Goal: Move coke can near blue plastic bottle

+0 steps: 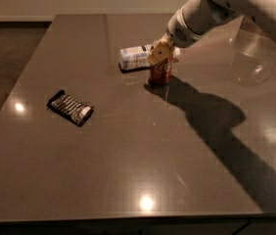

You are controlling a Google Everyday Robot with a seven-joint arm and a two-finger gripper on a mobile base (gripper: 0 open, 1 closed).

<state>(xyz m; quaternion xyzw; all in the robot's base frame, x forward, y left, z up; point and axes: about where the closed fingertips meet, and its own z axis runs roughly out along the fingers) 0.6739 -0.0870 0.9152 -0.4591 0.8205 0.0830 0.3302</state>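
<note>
The coke can (160, 73) is red-brown and stands upright on the dark table (128, 170), towards the back. My gripper (161, 54) comes in from the upper right and is opening at the can's top. The blue plastic bottle (135, 57) lies on its side just left of and behind the can, a small gap away. Its cap end shows just right of the gripper.
A flat black snack packet (70, 107) lies on the left part of the table. My arm (211, 9) reaches in from the upper right and casts a long shadow across the right side. The table's left edge borders a darker floor.
</note>
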